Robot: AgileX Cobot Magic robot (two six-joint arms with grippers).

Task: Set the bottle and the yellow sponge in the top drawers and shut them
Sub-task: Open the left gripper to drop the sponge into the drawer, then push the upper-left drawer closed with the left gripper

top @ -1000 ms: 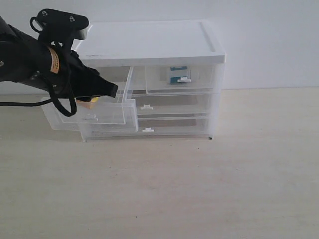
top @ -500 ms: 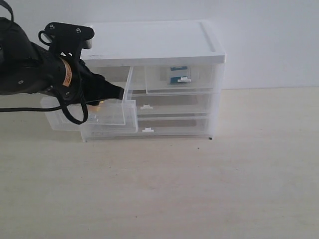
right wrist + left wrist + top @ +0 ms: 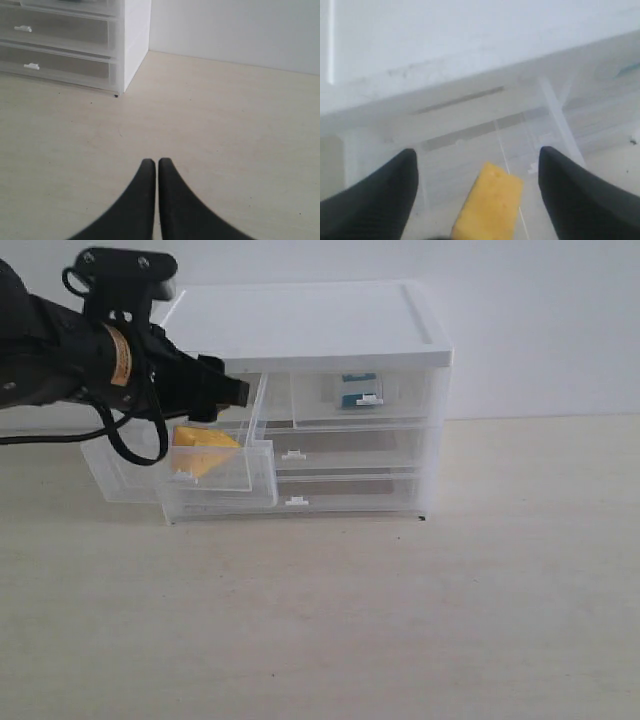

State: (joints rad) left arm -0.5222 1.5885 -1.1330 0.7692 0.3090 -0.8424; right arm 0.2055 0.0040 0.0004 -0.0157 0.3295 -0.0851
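I am holding left gripper (image 3: 232, 392) spread open over pulled-out left top drawer (image 3: 256, 476), yellow sponge (image 3: 205, 452) lying inside, long axis level, taper pointing right, right gripper (image 3: 158, 162) closed, empty.

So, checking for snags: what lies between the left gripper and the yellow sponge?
Nothing. In the left wrist view the left gripper hangs with jaws apart over the yellow sponge, which lies in the open top drawer; the stretch between is bare.
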